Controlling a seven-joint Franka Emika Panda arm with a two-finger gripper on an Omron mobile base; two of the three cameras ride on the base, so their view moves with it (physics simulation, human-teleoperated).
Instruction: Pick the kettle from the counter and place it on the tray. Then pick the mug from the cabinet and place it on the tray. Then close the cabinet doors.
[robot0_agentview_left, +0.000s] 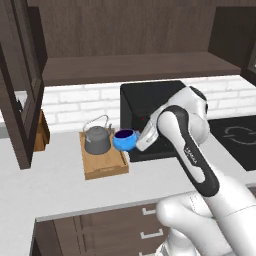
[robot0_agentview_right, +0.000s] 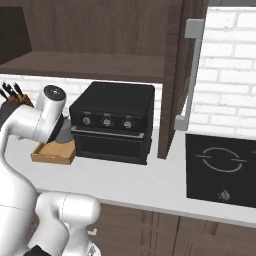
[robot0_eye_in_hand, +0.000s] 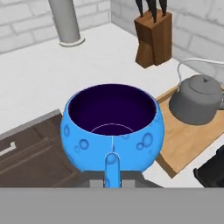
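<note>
My gripper (robot0_agentview_left: 136, 140) is shut on the blue mug (robot0_agentview_left: 123, 140), holding it by its handle in the air just right of the dark grey kettle (robot0_agentview_left: 97, 140). The kettle stands upright on the back half of the wooden tray (robot0_agentview_left: 104, 168) on the counter (robot0_agentview_left: 70, 192). In the hand view the mug (robot0_eye_in_hand: 113, 129) shows its dark inside up close and hides my gripper's (robot0_eye_in_hand: 112, 177) tips, with the kettle (robot0_eye_in_hand: 197, 103) and tray (robot0_eye_in_hand: 188, 142) to its right. The cabinet (robot0_agentview_left: 135, 67) stands open, its doors (robot0_agentview_left: 19, 85) (robot0_agentview_right: 181, 75) swung out.
A black toaster oven (robot0_agentview_right: 112, 121) sits right of the tray (robot0_agentview_right: 52, 154), close behind my arm. A knife block (robot0_eye_in_hand: 153, 37) stands at the wall left of the tray. A black cooktop (robot0_agentview_right: 222, 167) lies at the right. A grey upright post (robot0_eye_in_hand: 65, 22) rises from the counter.
</note>
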